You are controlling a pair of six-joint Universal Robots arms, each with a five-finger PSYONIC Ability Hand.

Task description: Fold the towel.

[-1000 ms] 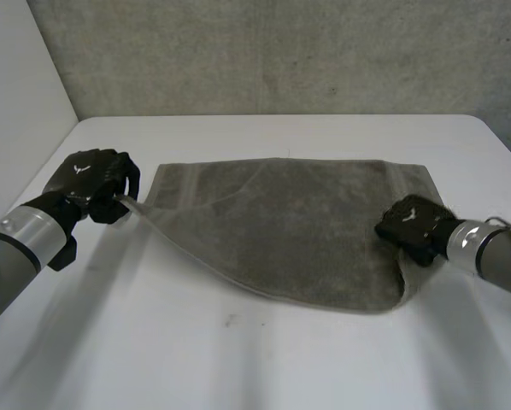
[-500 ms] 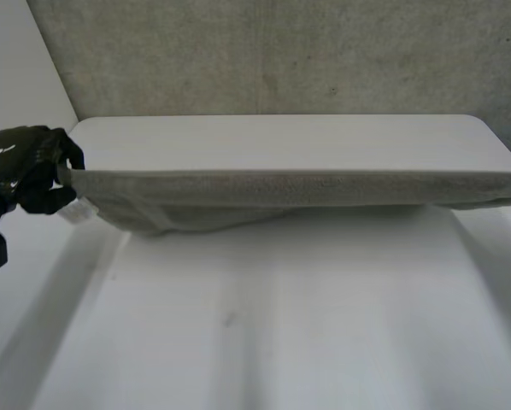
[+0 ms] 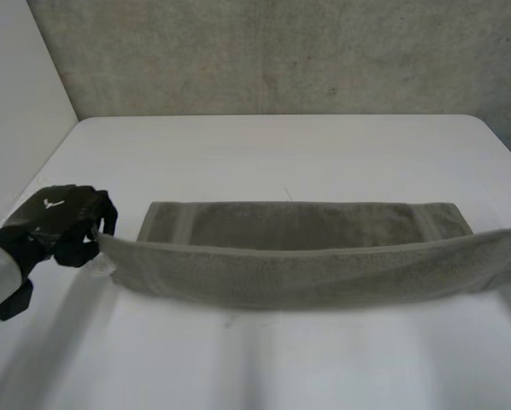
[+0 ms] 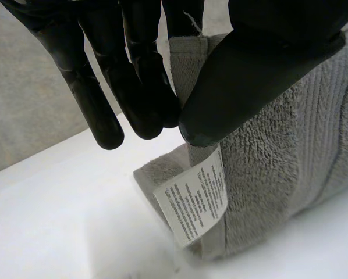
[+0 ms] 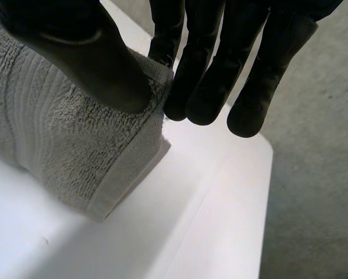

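A grey towel (image 3: 307,248) stretches across the white table (image 3: 264,145), its near edge lifted and pulled taut from side to side while its far part lies flat. My left hand (image 3: 63,224) pinches the towel's lifted left corner (image 4: 191,75) between thumb and fingers (image 4: 145,87); a white care label (image 4: 192,200) hangs below the thumb. At the other end my right hand (image 5: 110,64) holds the right corner of the towel (image 5: 75,145), thumb pressed on the cloth against the fingers (image 5: 203,75).
A grey concrete wall (image 3: 273,51) rises behind the table. White table surface (image 3: 238,359) lies bare in front of the towel, and its far right corner (image 5: 261,157) ends just beyond my right hand.
From lying spread flat, the towel was lifted by both corners and stretched high; now it has come down, its far part resting on the table and my left hand lower and nearer.
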